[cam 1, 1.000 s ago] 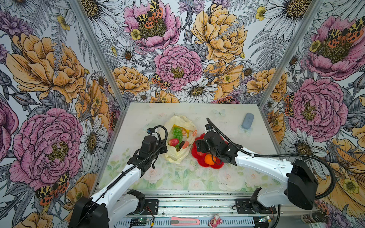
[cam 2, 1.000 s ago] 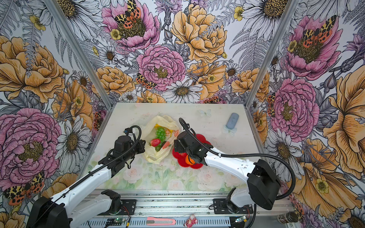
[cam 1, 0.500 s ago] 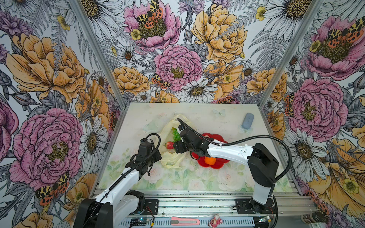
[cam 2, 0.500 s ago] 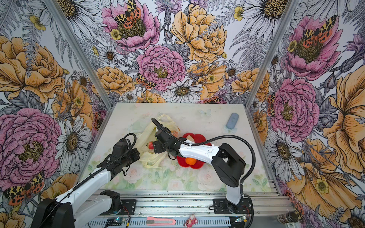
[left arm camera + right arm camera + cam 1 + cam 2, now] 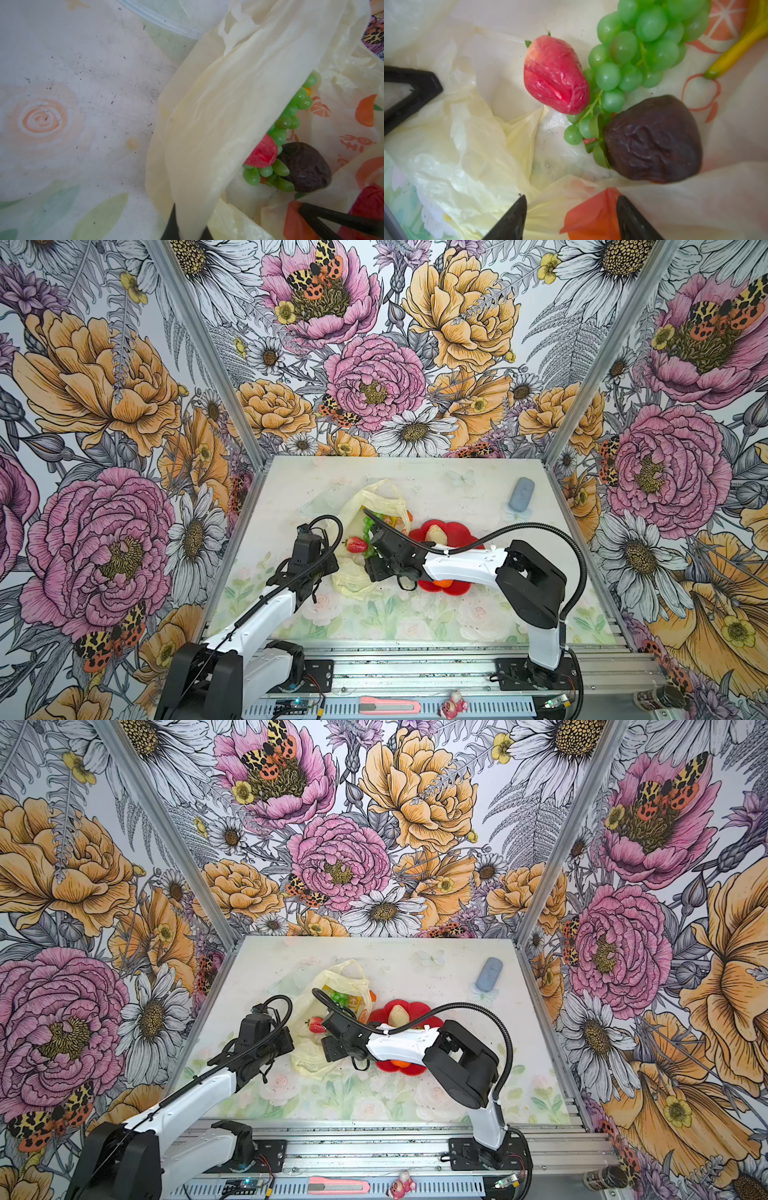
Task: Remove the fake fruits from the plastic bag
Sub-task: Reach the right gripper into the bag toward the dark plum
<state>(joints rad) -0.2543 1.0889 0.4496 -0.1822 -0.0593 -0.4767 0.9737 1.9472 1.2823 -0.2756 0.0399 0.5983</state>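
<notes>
The plastic bag (image 5: 365, 497) lies crumpled mid-table, cream-yellow with orange prints. My left gripper (image 5: 190, 232) is shut on the bag's near edge and holds the mouth up; in a top view it (image 5: 334, 568) is at the bag's left. Inside lie fake fruits: a red strawberry (image 5: 556, 76), green grapes (image 5: 643, 41), a dark wrinkled fruit (image 5: 654, 139) and a yellow banana (image 5: 737, 47). My right gripper (image 5: 571, 198) hangs open over the bag's mouth, with a fold of orange-printed plastic between its fingers. The strawberry (image 5: 356, 546) also shows from above.
A red flower-shaped plate (image 5: 461, 531) right of the bag holds a cream fruit (image 5: 435, 534) and an orange (image 5: 444, 583). A clear dish (image 5: 320, 504) lies behind the bag, a blue-grey object (image 5: 521, 493) at back right. A pink cutter (image 5: 388, 706) lies on the front rail.
My right gripper swung left from above the red plate to the bag's mouth, its jaws narrowing a little. My left gripper drew the bag's edge slightly toward the front.
</notes>
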